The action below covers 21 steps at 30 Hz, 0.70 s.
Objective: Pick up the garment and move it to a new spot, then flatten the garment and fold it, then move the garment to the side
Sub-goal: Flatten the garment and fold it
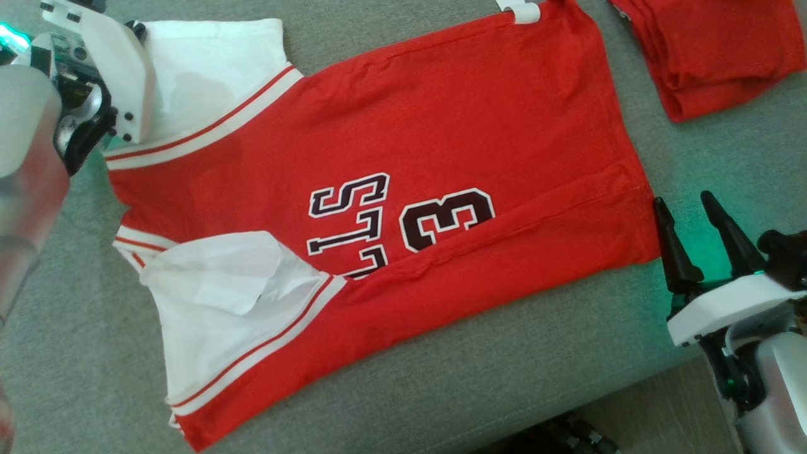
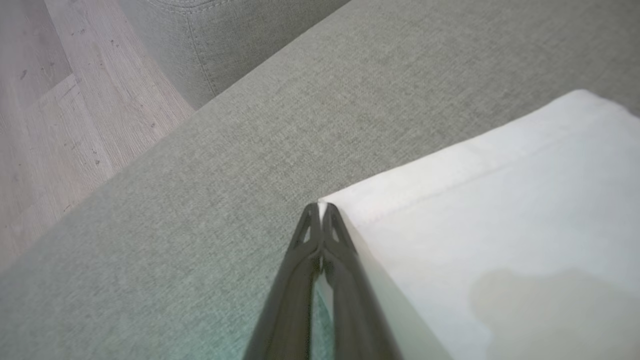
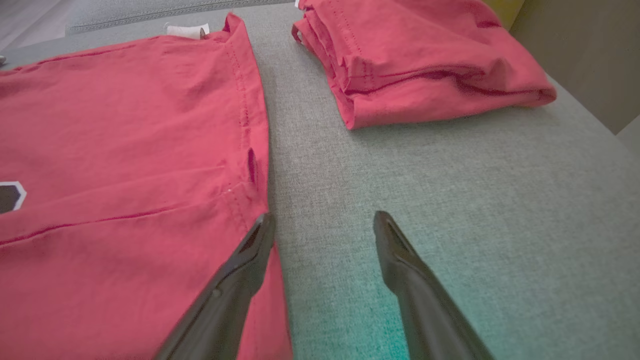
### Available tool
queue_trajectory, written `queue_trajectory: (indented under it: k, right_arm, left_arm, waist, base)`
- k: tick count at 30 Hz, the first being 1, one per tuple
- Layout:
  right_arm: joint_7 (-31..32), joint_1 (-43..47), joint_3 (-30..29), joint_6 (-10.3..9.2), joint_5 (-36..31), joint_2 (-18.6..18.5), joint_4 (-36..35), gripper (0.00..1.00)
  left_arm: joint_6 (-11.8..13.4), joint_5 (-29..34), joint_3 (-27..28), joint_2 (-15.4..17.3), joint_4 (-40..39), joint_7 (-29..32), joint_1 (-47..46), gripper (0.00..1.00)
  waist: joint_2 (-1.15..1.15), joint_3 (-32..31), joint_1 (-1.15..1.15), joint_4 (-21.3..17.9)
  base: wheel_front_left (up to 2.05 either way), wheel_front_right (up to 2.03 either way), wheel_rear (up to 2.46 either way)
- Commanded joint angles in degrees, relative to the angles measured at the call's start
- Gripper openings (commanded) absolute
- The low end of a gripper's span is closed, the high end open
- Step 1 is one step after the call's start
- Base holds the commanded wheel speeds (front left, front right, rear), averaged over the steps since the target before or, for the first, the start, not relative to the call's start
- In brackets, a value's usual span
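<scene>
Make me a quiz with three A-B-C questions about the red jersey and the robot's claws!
1. Where is the folded red pile? A) on the grey cushion, apart from the jersey; B) on top of the jersey; C) under the jersey.
2. What colour is the jersey's sleeve? A) blue; B) white; C) black.
3. How is the left claw? A) wide open; B) holding the pile; C) shut on the sleeve's corner.
Answers: 1 A, a strip of grey cushion separates them. 2 B, the sleeve shows white beside the red body. 3 C, its fingers meet with white cloth pinched between.
</scene>
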Motion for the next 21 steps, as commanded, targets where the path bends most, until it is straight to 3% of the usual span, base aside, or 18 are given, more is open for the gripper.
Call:
queue_trajectory:
  k: [1,7,12,21]
  right_arm:
    - [-0.41,-0.06,0.08,0.37,0.42,-1.6,-1.56,1.0]
    - [1.69,-3.23,0.58,0.37,0.78,-2.89,-3.97,1.0]
    - [8.33,-11.37,3.55,0.37,0.69,-5.21,-3.81,1.0]
    - [20.98,-30.31,10.89,0.37,-5.93,-6.95,9.97,1.0]
  left_arm:
    - [0.1,-0.44,0.65,2.22,-0.86,-0.1,-3.26,0.0]
    - [0.1,-0.31,-2.13,2.33,-2.32,-3.3,-4.35,0.0]
    - [0.1,-0.52,-5.17,1.58,-4.37,-6.2,-5.47,0.0]
    - [0.1,-1.07,-10.14,0.13,-8.62,-8.78,-8.05,0.0]
  waist:
    - [0.0,0.02,0.0,0.31]
    - [0.0,-0.59,0.0,1.64]
    - [0.0,-1.55,0.0,3.94]
    - [0.0,-2.17,0.0,8.46]
  base:
    - [0.0,0.0,0.0]
    - [0.0,0.0,0.0]
    - [0.0,0.0,0.0]
    - [0.0,0.0,0.0]
